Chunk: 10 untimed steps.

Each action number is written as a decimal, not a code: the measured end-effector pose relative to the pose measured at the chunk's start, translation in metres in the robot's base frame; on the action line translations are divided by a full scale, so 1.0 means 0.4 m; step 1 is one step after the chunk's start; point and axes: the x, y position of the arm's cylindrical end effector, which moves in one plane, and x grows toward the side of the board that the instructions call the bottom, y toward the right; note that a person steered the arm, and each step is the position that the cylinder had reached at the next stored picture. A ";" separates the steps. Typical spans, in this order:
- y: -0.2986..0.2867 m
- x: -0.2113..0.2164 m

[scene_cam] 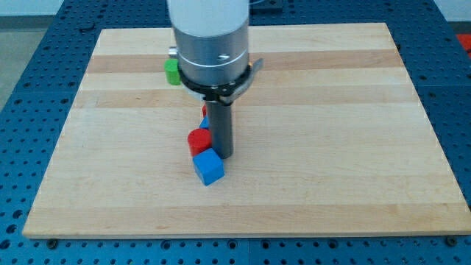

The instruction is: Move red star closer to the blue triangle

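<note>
My tip (223, 154) had no jaws to open or close; it stood just right of a red block (199, 140), with a blue cube (209, 167) just nearer. Slivers of red (204, 111) and blue (204, 122) showed beside the rod, shapes unclear. The push seemed nearly finished; next, a short careful nudge.
</note>
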 end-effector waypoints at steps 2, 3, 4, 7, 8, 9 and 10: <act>-0.083 0.020; -0.011 -0.010; 0.028 -0.061; -0.090 -0.105; -0.144 -0.105; -0.105 -0.105; 0.002 -0.107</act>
